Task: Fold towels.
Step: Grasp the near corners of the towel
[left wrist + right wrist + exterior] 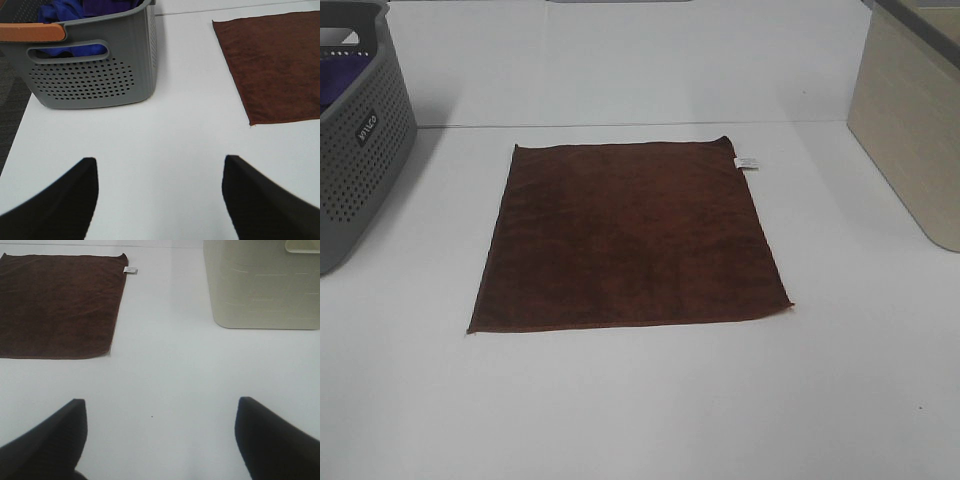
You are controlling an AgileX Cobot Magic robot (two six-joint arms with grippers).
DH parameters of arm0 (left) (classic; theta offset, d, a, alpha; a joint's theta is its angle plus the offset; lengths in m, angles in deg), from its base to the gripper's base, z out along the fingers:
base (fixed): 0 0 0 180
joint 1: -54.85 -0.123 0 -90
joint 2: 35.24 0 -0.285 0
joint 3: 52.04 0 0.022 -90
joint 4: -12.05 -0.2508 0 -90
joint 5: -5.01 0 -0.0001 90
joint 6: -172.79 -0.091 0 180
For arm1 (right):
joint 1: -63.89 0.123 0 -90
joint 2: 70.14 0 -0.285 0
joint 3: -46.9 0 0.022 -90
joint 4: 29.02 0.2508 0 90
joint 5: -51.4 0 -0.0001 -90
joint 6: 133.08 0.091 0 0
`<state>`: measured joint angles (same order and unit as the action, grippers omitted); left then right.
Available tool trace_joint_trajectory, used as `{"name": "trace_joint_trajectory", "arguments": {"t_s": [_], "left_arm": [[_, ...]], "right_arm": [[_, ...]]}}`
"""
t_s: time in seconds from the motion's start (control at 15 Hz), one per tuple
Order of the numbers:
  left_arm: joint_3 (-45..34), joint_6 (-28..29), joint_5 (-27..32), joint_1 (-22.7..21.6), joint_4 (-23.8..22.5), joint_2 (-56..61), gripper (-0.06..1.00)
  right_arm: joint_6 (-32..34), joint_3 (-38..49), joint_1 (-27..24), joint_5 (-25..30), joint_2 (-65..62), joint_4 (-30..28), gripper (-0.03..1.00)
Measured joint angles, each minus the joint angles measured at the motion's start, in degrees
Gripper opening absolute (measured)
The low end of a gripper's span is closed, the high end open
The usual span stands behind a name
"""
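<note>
A dark reddish-brown square towel (630,235) lies flat and unfolded in the middle of the white table, with a small white tag (747,162) at its far right corner. The towel also shows in the left wrist view (275,65) and in the right wrist view (57,305). Neither arm shows in the exterior high view. My left gripper (160,172) is open and empty above bare table, short of the towel's near left corner. My right gripper (161,412) is open and empty above bare table, short of the towel's near right corner.
A grey perforated basket (360,150) with purple fabric inside stands at the table's left edge; it also shows in the left wrist view (90,75). A beige bin (910,130) stands at the right, also in the right wrist view (260,285).
</note>
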<state>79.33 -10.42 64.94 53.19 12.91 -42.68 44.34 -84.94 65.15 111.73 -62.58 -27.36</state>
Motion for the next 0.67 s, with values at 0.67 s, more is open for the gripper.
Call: {"name": "trace_joint_trajectory", "arguments": {"t_s": [0.67], "left_arm": [[0.0,0.0,0.0,0.0,0.0,0.0,0.65]], "right_arm": [[0.0,0.0,0.0,0.0,0.0,0.0,0.78]]}}
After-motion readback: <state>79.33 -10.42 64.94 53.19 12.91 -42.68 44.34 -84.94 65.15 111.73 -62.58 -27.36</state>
